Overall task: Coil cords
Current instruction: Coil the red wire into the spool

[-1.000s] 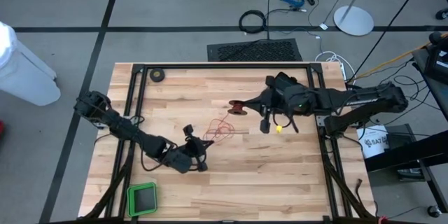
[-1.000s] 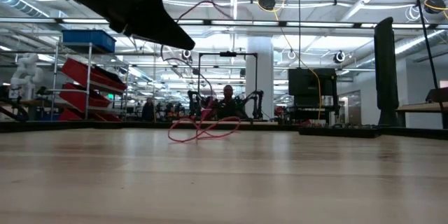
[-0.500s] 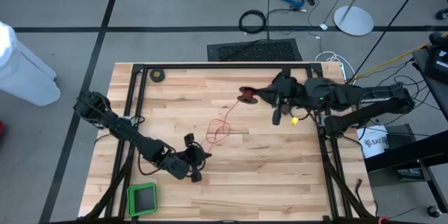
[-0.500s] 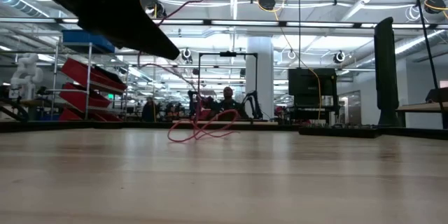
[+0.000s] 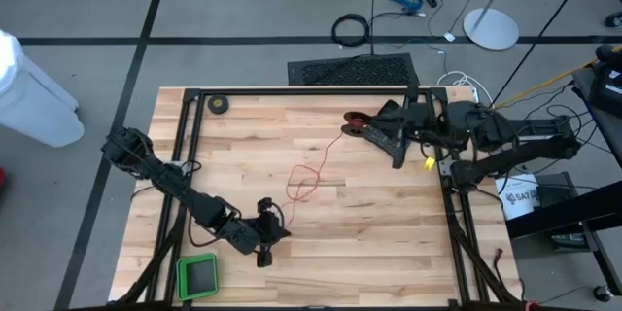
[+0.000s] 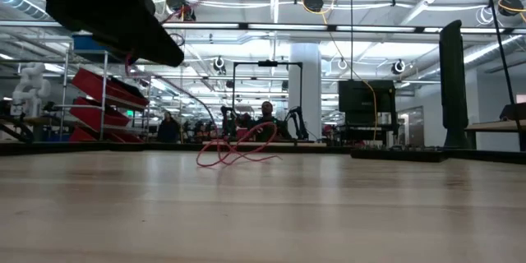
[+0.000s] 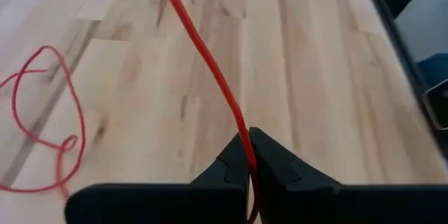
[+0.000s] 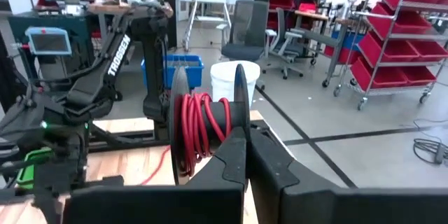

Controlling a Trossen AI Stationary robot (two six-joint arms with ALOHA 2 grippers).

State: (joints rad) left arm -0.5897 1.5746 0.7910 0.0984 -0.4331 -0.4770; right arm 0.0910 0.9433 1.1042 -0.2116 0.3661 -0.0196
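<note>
Two claws are at work on one thin red wire. The left claw [image 7: 249,155] is pinched almost together with the red wire [image 7: 210,70] running between its fingertips; in the high view this left claw [image 5: 264,236] sits low over the near part of the table [image 5: 389,224], left of centre, close beside a small green tray [image 5: 197,275] at the table's near left corner. From that grip the wire rises across the boards and lies in a loose tangle of loops [image 5: 303,183] near the middle of the table, seen also as a red snarl resting on the wood in the low view [image 6: 237,149].

From the tangle the wire climbs toward the far right, where the right claw [image 5: 379,132] is closed tight on the small black reel [image 5: 357,122]. In the right wrist view the reel [image 8: 206,122] stands on edge just above the clamped fingertips [image 8: 234,154], with several red turns wound between its two black flanges.

Near the table's far left corner lies a black tape roll [image 5: 220,104]. Beyond the far edge a dark mat [image 5: 354,70] and a coiled black cable [image 5: 351,29] lie on the floor, and a white bin [image 5: 34,92] stands off to the left.
</note>
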